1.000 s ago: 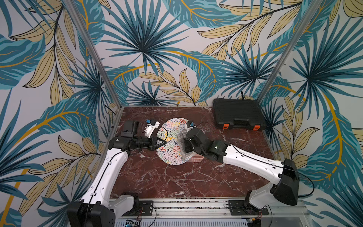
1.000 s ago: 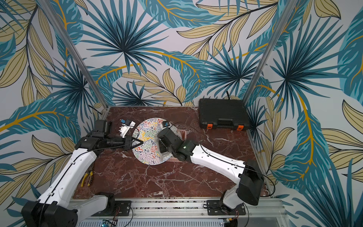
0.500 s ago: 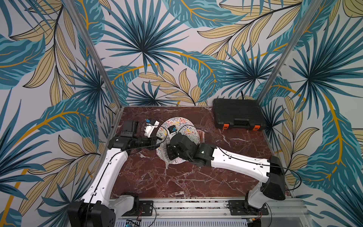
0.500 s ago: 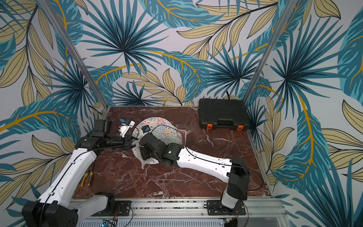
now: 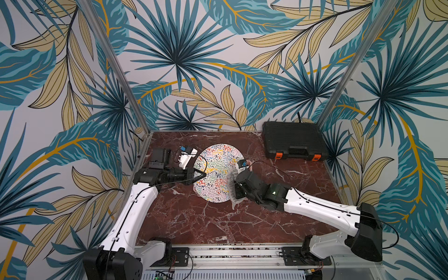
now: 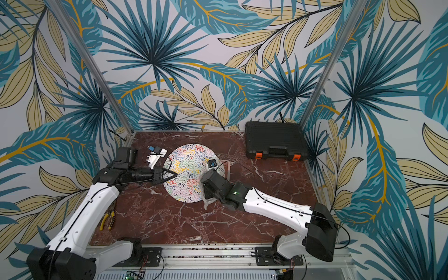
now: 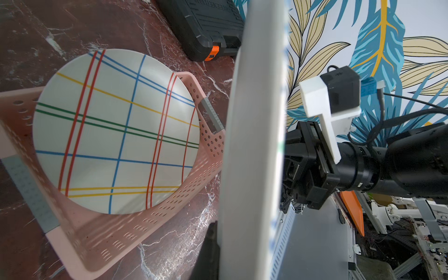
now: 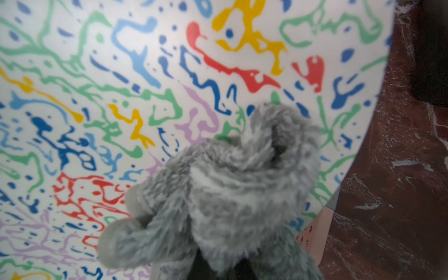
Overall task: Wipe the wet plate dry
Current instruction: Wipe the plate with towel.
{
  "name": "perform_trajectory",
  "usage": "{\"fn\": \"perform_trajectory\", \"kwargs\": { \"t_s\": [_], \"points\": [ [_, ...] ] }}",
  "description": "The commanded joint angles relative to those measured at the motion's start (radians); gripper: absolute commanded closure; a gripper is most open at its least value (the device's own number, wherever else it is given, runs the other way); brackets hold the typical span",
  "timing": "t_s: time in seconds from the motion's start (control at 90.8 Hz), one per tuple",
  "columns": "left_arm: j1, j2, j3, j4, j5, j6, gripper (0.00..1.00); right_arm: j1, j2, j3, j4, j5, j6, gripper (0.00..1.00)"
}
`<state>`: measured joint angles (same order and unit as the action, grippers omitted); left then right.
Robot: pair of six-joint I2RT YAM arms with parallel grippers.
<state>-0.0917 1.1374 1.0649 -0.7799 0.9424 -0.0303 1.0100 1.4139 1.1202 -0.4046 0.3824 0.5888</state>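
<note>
The wet plate [image 5: 213,174] [image 6: 185,175], white with coloured squiggles, stands tilted on edge above the table. My left gripper [image 5: 202,174] [image 6: 172,175] is shut on its left rim. In the left wrist view the plate [image 7: 254,145] shows edge-on beside one dark finger [image 7: 209,252]. My right gripper [image 5: 233,186] [image 8: 218,269] is shut on a grey fluffy cloth [image 8: 230,194] [image 6: 207,202]. It presses the cloth against the plate's patterned face [image 8: 145,72] near the right rim.
A pink perforated basket [image 7: 145,230] [image 8: 312,232] lies behind the plate, holding a second plate with coloured stripes [image 7: 116,131]. A black tool case [image 5: 293,140] sits at the back right. Yellow pliers [image 6: 108,219] lie by the left edge.
My right gripper swept the cloth leftward across the plate's face, then came back to the right rim. The left gripper and plate stayed put.
</note>
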Motion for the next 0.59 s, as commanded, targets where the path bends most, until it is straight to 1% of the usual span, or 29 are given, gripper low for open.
{"fn": "perform_trajectory", "kwargs": {
  "t_s": [0.0, 0.154, 0.198, 0.286, 0.452, 0.584],
  "points": [
    [-0.009, -0.026, 0.046, 0.043, 0.121, 0.004, 1.0, 0.055, 0.079, 0.061, 0.012, -0.045, -0.001, 1.0],
    [-0.007, -0.031, 0.038, 0.044, 0.122, 0.004, 1.0, 0.155, 0.228, 0.247, 0.005, -0.076, -0.034, 1.0],
    [-0.008, -0.032, 0.037, 0.045, 0.122, 0.004, 1.0, 0.172, 0.267, 0.301, 0.013, -0.096, -0.035, 1.0],
    [-0.007, -0.035, 0.036, 0.045, 0.122, 0.004, 1.0, 0.177, 0.304, 0.347, 0.033, -0.117, -0.028, 1.0],
    [-0.007, -0.036, 0.031, 0.048, 0.125, 0.004, 1.0, 0.167, 0.307, 0.345, 0.024, -0.089, -0.022, 1.0],
    [-0.005, -0.038, 0.033, 0.05, 0.129, 0.0, 1.0, 0.131, 0.243, 0.225, 0.055, -0.086, 0.023, 1.0]
  ]
}}
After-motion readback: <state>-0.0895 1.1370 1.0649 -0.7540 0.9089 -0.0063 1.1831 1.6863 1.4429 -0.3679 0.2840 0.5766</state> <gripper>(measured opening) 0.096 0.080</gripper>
